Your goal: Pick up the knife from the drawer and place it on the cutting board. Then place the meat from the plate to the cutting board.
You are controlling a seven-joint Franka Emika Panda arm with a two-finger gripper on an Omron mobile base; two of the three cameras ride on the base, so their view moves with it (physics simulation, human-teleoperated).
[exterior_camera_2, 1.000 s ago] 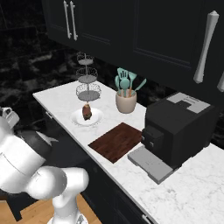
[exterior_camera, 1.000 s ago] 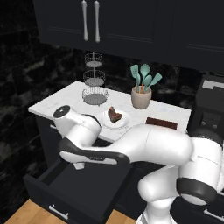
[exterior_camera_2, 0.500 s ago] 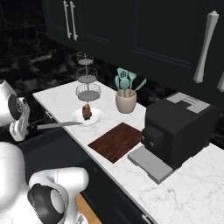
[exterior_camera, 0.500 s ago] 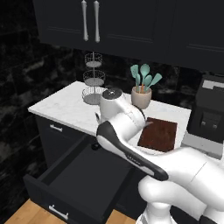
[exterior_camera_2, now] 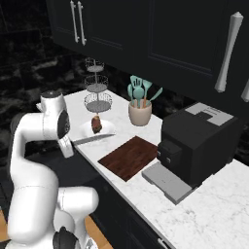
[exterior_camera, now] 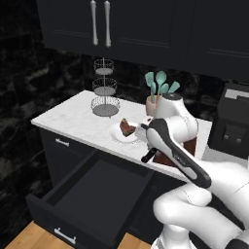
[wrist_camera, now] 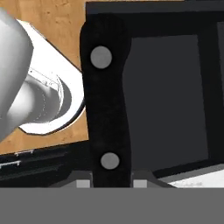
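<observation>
You had the knife point(exterior_camera_2: 92, 140) pinched by its black handle, the gripper point(wrist_camera: 109, 183) pressed tight on it, with the blade sticking out level across the counter's front edge. In the right base view its tip sat at about eleven o'clock of the cutting board point(exterior_camera_2: 130, 156) and just below the plate point(exterior_camera_2: 97, 129), not yet over the wood. The meat point(exterior_camera_2: 97, 124) lay on that plate, at roughly ten o'clock from the board. The drawer point(exterior_camera: 92, 189) hung wide open beneath the arm.

Your main risk was the long blade. Held at one end, it could have swept into the plate or the meat if you had swung toward the board without lifting first. A knock there might have pushed the plate toward the wire basket stand point(exterior_camera_2: 97, 92) at twelve o'clock.

In the hand view the handle filled the space between the fingers, gripped near one end, so the knife could have pivoted in the grip. Letting go early, before the blade was over the board, would likely have dropped it back into the open drawer or onto the floor.
</observation>
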